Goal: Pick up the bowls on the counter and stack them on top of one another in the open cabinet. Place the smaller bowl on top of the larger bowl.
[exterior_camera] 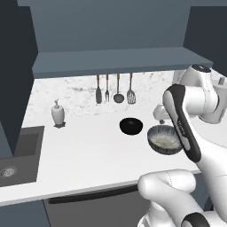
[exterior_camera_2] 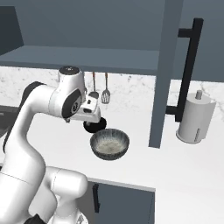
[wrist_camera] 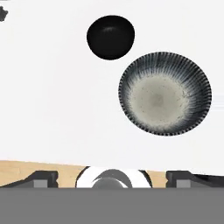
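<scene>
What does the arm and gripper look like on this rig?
Glossy white rounded arm links with dark grey to black bands at the joints and a black-capped joint on top. The gripper has two small dark grey finger tips. No cables visible.

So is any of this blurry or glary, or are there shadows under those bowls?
Hand view: sharp, the smaller bowl shows a faint sheen, and the larger bowl casts almost no shadow. Left base view: flat, even light with soft edges. Right base view: the same, no glare on the counter.
</scene>
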Motion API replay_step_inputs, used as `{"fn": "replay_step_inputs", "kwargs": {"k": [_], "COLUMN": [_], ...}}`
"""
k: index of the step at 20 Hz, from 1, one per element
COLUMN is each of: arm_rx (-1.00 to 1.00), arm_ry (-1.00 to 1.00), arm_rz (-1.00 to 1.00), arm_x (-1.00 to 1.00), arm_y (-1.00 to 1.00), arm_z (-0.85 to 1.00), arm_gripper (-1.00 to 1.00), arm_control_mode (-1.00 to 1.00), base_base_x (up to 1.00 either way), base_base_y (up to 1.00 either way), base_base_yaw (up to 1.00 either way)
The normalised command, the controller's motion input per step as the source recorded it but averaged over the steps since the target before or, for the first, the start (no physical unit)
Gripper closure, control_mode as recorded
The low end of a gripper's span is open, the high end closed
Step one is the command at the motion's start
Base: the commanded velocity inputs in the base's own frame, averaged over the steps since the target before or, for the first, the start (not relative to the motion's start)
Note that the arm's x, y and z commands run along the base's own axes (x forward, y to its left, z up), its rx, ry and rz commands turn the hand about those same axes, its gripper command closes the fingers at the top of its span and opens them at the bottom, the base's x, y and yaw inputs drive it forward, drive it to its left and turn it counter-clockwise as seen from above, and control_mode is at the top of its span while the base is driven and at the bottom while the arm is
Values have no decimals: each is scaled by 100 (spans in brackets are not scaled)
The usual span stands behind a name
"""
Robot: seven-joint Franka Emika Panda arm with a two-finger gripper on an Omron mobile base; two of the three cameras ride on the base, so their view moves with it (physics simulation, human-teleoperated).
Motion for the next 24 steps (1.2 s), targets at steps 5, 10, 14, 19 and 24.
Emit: {"fn": "replay_step_inputs", "kwargs": {"k": [5,10,14,19,24], "arm_rx": [0,3,12,5,0], "arm_ry": [0,0,-4,9,20], "arm_rz": [-10,-1,0,-3,-15], "arm_x": [7,37,29,38,26], "arm_y": [-11,0,0,-14,-27], "arm_z": [-40,-18,-13,-16,-21], "arm_gripper": [-100,-100,-100,-100,-100], "arm_control_mode": [-100,-100,-100,-100,-100], "base_base_x": [0,0,0,0,0], "base_base_y": [0,0,0,0,0], "base_base_yaw": [0,0,0,0,0]}}
